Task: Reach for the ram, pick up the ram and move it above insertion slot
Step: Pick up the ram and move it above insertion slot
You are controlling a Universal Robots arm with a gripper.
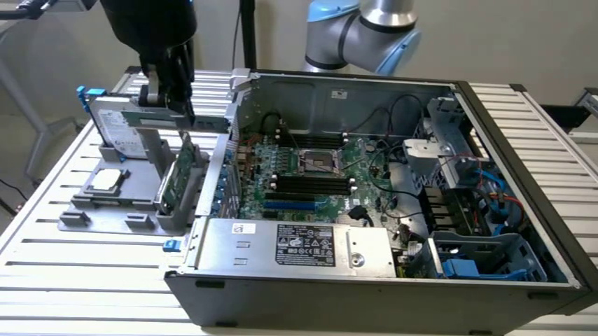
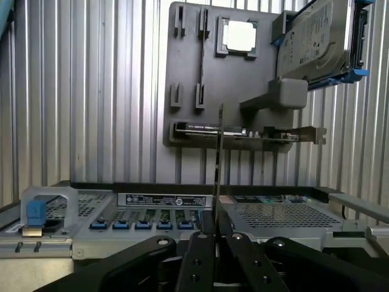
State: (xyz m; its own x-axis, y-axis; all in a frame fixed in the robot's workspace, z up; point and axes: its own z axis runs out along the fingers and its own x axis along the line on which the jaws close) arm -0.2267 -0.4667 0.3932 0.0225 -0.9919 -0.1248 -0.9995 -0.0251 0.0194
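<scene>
Clenched on the ram point(image 2: 217, 164), the black jaws point(image 2: 214, 234) hold the thin stick edge-on and upright between their fingertips. Beyond the jaws lies the grey holder tray point(image 2: 191, 85), carrying a processor chip point(image 2: 240, 35), a hard drive point(image 2: 316, 39) with blue rails, and an expansion card point(image 2: 243, 132) (seen edge-on). In the exterior view the jaws point(image 1: 167, 105) stand above this tray point(image 1: 98, 210), well apart from the insertion slot point(image 1: 311, 183) inside the open computer case point(image 1: 374, 280) on the slatted surface point(image 1: 84, 266).
</scene>
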